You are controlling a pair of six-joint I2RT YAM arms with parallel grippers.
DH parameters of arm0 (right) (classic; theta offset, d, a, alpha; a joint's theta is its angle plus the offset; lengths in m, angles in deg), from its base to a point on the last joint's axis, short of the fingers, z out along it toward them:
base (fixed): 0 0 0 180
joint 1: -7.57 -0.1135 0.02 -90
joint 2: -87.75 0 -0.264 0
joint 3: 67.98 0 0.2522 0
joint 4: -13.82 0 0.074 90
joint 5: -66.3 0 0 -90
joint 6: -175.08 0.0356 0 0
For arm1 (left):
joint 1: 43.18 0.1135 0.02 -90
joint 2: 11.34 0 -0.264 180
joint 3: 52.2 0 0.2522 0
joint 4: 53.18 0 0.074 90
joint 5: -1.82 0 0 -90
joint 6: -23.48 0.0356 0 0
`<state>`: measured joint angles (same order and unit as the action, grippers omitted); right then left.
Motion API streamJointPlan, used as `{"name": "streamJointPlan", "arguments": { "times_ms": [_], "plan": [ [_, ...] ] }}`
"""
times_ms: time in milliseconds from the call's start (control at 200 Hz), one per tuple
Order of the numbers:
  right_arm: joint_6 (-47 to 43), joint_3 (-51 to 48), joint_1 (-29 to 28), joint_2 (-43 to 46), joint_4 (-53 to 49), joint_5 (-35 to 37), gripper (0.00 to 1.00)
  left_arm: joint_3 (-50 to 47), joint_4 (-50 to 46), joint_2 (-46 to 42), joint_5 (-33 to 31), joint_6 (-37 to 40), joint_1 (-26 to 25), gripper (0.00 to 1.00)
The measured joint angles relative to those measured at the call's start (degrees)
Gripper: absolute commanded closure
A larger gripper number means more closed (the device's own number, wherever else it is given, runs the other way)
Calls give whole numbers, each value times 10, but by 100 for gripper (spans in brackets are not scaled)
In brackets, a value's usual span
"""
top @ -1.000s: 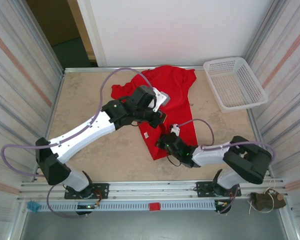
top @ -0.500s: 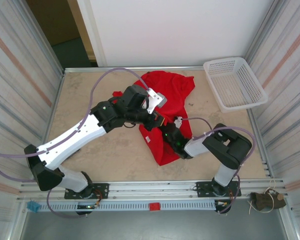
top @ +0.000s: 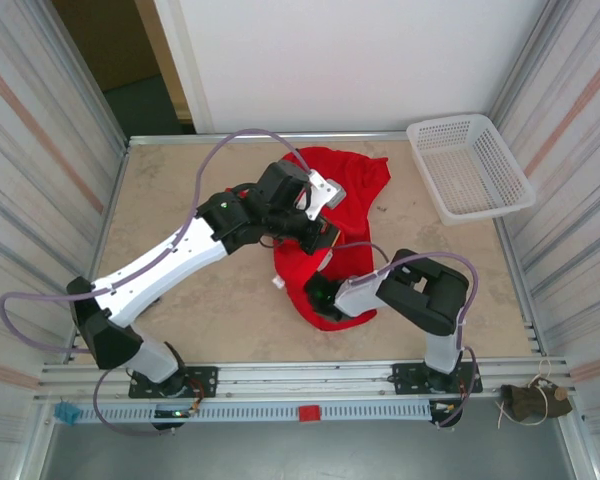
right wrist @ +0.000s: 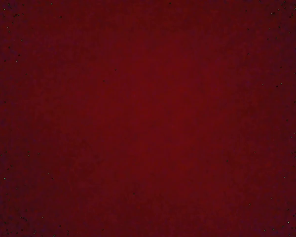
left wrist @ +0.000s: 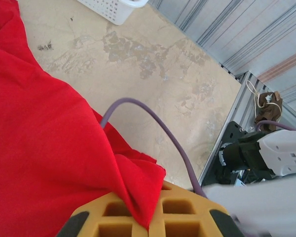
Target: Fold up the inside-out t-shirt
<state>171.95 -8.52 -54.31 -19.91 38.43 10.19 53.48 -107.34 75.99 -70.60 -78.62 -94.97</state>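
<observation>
Since a second ago the t-shirt has been drawn in from a flatter spread into a narrower, bunched heap, its left sleeve pulled off the bare tabletop. The right arm has folded sharply at the elbow and swung its tip leftward into the near end of the cloth. The left arm has hardly shifted.

From above, the t-shirt lies at the middle of the tabletop, running from near the far edge down toward the arms, with a small white tag showing at its left edge. The left gripper is held high above the middle of the heap. In the left wrist view its jaws are clamped on a fold of the t-shirt, the red cloth pinched between the yellow pads. A purple cable arcs over the tabletop beyond.

The right gripper is buried in the near end of the heap, jaws together. Whether cloth is caught in them I cannot tell. The right wrist view is dark red cloth pressed close to the lens.

A white basket stands at the far right corner, well apart from the t-shirt; its corner shows in the left wrist view.
</observation>
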Motion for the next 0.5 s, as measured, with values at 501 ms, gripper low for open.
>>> {"name": "streamJointPlan", "arguments": {
  "times_ms": [501],
  "plan": [
    [15,43,104,-34,-68,21,100,-13,-23,-64,57,-17,1,100]
  ]
}}
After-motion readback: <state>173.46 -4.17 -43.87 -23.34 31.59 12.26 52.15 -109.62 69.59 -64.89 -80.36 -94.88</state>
